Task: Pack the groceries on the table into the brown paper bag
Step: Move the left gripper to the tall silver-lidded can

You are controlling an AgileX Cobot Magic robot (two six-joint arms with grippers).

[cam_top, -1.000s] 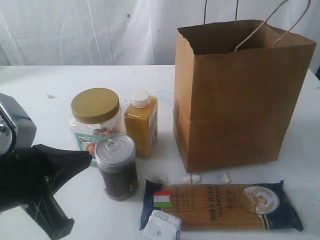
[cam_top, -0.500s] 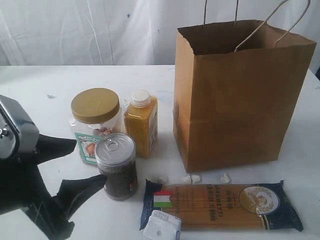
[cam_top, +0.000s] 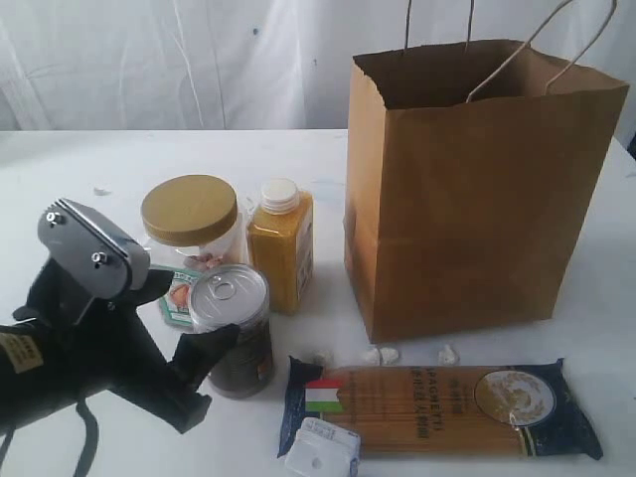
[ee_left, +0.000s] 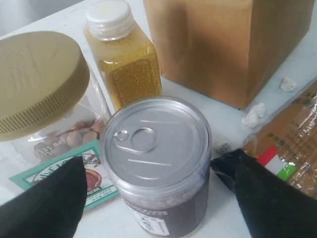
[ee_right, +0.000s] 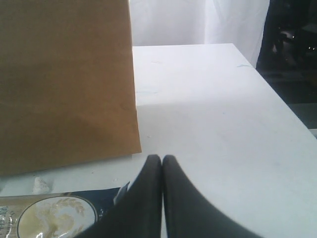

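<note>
The dark pull-tab can (ee_left: 158, 163) stands upright on the white table (cam_top: 99, 159). My left gripper (ee_left: 148, 163) is open, one finger on each side of the can and apart from it. Behind the can (cam_top: 238, 318) stand the gold-lidded jar (cam_top: 189, 224) and the yellow bottle (cam_top: 280, 248). The spaghetti packet (cam_top: 447, 402) lies flat at the front, with the small white box (cam_top: 321, 452) at its left end. The brown paper bag (cam_top: 477, 189) stands open to the right. My right gripper (ee_right: 162, 157) is shut and empty, well above the table, in front of the bag (ee_right: 64, 79) and to its right.
White crumbs (cam_top: 383, 354) lie between the bag and the spaghetti packet. A white curtain hangs behind the table. The table's right edge (ee_right: 277, 104) runs close to my right gripper, with dark floor beyond.
The left gripper went from shut to open and moved in towards the can, so its fingers now flank it. The right gripper has stayed shut.
</note>
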